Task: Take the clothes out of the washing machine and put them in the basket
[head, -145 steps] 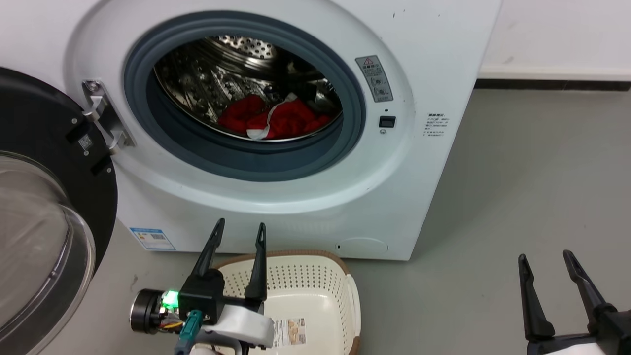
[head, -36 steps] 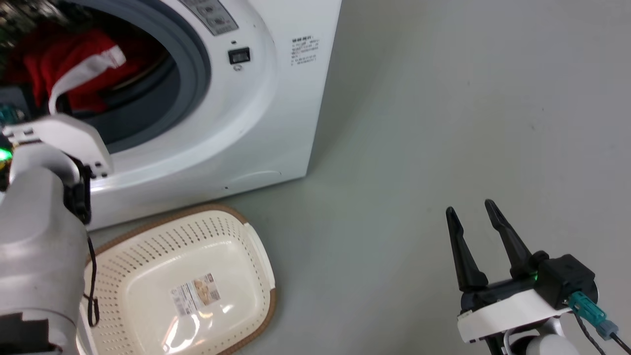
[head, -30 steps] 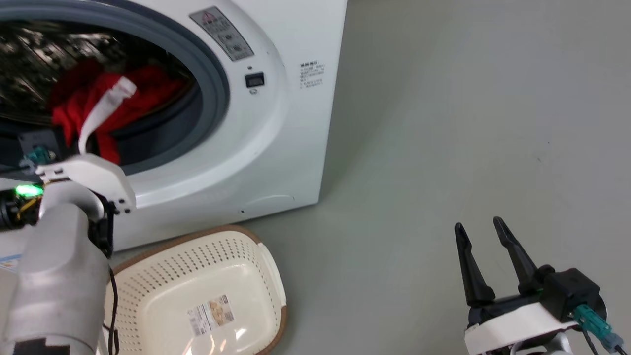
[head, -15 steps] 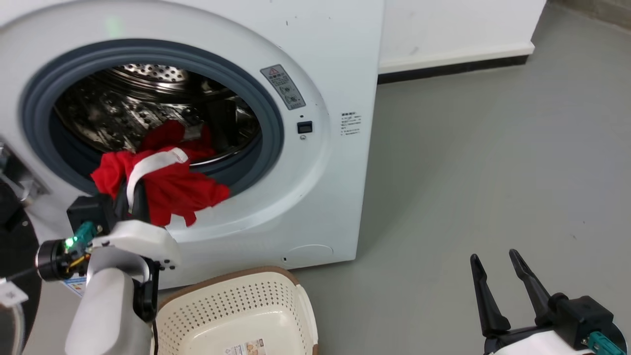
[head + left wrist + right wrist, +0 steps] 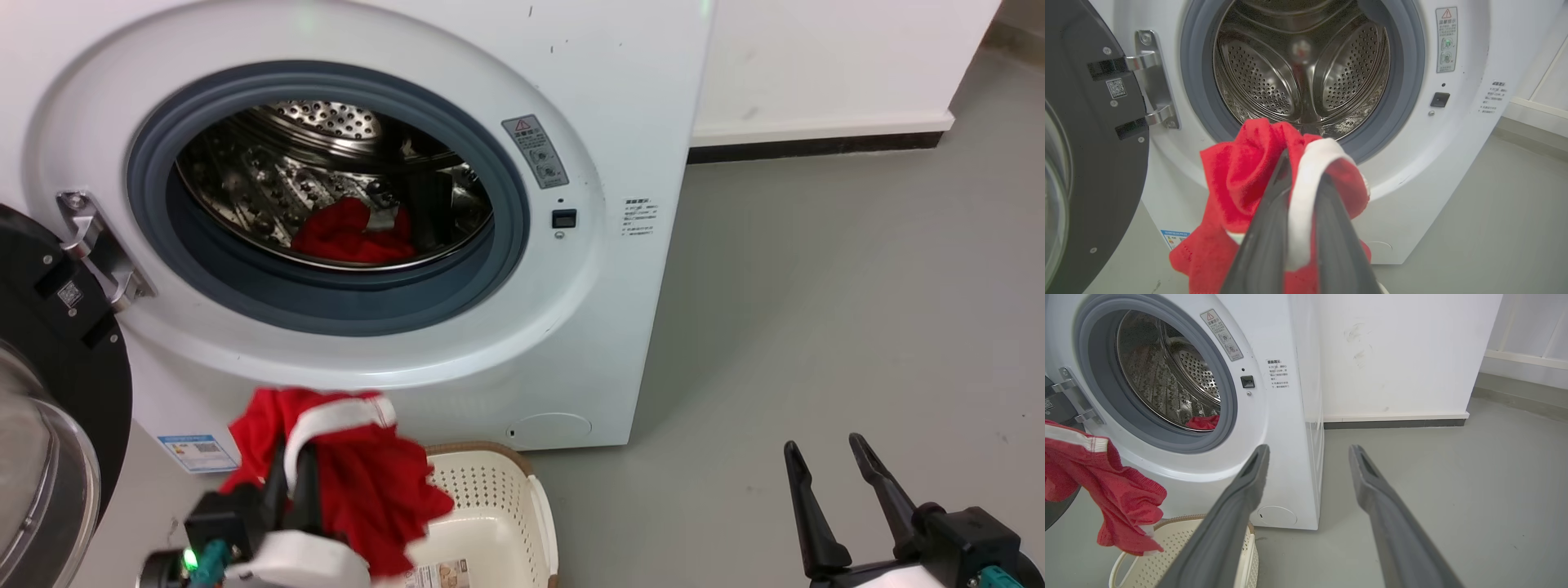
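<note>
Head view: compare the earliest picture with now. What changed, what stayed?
The left gripper took hold of one red garment, pulled it from the washing machine and lowered it towards the basket. A second garment stays in the drum; the right gripper stays open.

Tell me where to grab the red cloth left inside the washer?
Probably pinch the raised hump of the red cloth, coming straight in from the front, over the grey rim. It lies crumpled low on the drum floor, so that fold sticks up, easiest to reach.
</note>
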Controlling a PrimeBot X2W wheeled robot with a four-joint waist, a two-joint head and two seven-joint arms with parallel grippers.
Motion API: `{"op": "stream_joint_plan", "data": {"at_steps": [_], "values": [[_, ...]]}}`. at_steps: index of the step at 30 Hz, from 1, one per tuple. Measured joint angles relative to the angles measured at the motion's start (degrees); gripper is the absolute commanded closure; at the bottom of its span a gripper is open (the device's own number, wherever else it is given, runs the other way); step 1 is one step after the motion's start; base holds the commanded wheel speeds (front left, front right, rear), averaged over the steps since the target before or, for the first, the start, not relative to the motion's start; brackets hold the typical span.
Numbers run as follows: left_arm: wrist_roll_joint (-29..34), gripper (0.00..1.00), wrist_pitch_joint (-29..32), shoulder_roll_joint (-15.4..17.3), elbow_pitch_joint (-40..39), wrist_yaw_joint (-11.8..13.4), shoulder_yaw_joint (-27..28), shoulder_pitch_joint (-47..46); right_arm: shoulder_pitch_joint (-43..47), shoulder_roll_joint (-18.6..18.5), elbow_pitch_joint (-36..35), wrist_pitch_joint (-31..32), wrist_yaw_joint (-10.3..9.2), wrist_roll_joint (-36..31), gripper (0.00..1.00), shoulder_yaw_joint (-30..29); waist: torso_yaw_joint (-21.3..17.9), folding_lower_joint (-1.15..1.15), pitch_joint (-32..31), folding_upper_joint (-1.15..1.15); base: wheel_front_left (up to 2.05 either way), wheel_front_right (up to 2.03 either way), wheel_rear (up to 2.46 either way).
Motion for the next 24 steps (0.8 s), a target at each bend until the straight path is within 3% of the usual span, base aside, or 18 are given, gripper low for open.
{"op": "stream_joint_plan", "data": {"at_steps": [5, 11, 24], "values": [[-1.0, 1.00, 0.0, -1.1, -0.2, 1.2, -2.2, 4.9, -0.2, 0.0, -0.9, 0.2, 0.00, -0.3, 0.00, 0.5, 1.0, 0.00, 2.6, 0.00, 0.00, 0.00, 0.00], [-2.5, 1.00, 0.0, -1.5, 4.9, 2.0, -5.1, 4.3, -2.7, 0.0, -1.6, 0.2, 0.00, -1.0, 0.00, 1.5, 2.0, 0.01, 8.2, 0.00, 0.00, 0.00, 0.00], [-5.8, 1.00, 0.0, -1.6, 18.0, 2.8, -5.6, -14.2, -14.0, 0.0, -1.7, -1.3, 0.00, -2.3, 0.00, 4.0, 1.6, 0.02, 26.7, 0.00, 0.00, 0.00, 0.00]]}}
